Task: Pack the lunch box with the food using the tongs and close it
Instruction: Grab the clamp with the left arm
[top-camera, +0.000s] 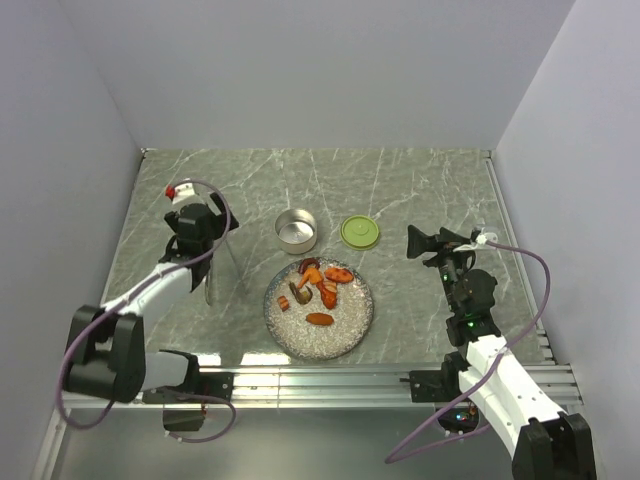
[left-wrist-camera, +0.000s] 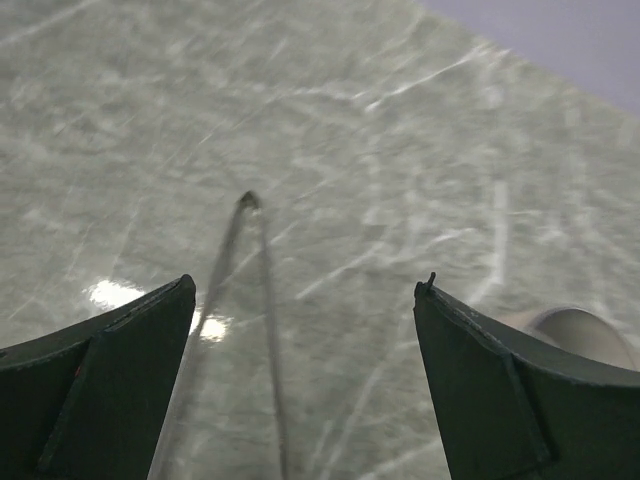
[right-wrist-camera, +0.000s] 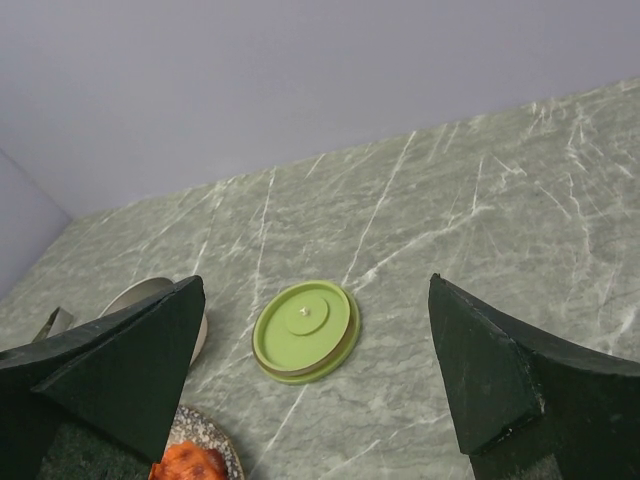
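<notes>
Pale, bare walls (top-camera: 330, 70) close in three sides of a grey-green marbled table (top-camera: 420, 185), and a metal rail (top-camera: 330, 378) runs along its near edge.

On the left, the left gripper (left-wrist-camera: 305, 285) hangs over the table with its jaws spread wide and nothing between them. The tongs (left-wrist-camera: 255, 300) lie flat on the marble right under it. Their two thin arms run up through the gap between the fingers, and the joined end points away from the wrist camera.

Right of the tongs stands the lunch box (top-camera: 295, 230), uncovered, with its interior showing only bare steel. Just in front of it a speckled grey plate (top-camera: 300, 335) carries the food (top-camera: 320, 285), orange-red slices with a darker piece, heaped on the half nearer the tin. The lime-green lid (top-camera: 360, 232) lies flat just beside the lunch box, on its right and apart from it.

Further right, the right gripper (right-wrist-camera: 315, 285) is held above the table, jaws wide apart and empty. It points at the lid, which sits centred between its fingers in the wrist view.
</notes>
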